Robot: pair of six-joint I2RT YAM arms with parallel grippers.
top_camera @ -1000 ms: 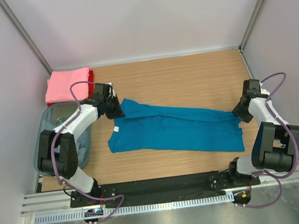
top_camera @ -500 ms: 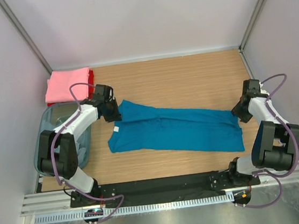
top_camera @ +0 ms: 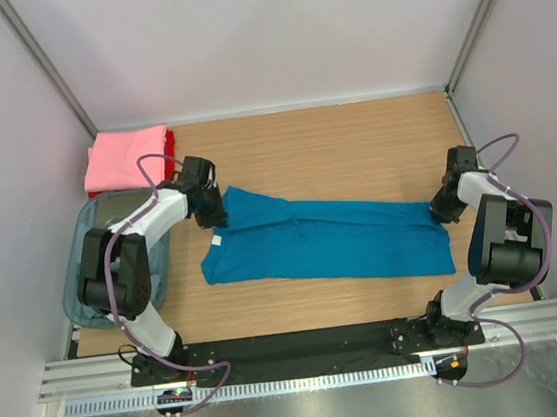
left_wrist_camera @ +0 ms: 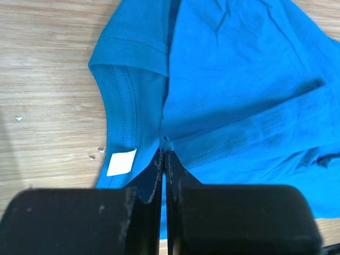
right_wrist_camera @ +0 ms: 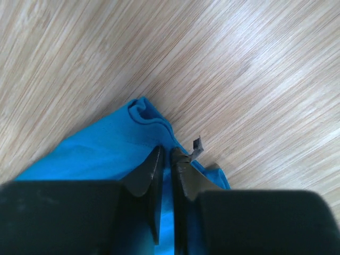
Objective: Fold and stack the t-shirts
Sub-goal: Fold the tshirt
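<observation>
Teal t-shirt (top_camera: 328,243): matt knitted cloth, soft, with double-stitched hems. Pink t-shirt (top_camera: 127,155): matt cloth. Surface (top_camera: 352,145): pale wood grain, smooth, low sheen. Bin (top_camera: 81,243): translucent grey-blue plastic, slightly glossy. Left tool (left_wrist_camera: 163,159) and right tool (right_wrist_camera: 166,154): black, matt, finger edges scuffed.

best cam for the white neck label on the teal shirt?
Left wrist: the white label sits large and sharp inside the collar of the teal shirt, beside the left gripper. Top external shows only a tiny white speck. Right wrist shows the shirt's opposite corner, no label.
</observation>
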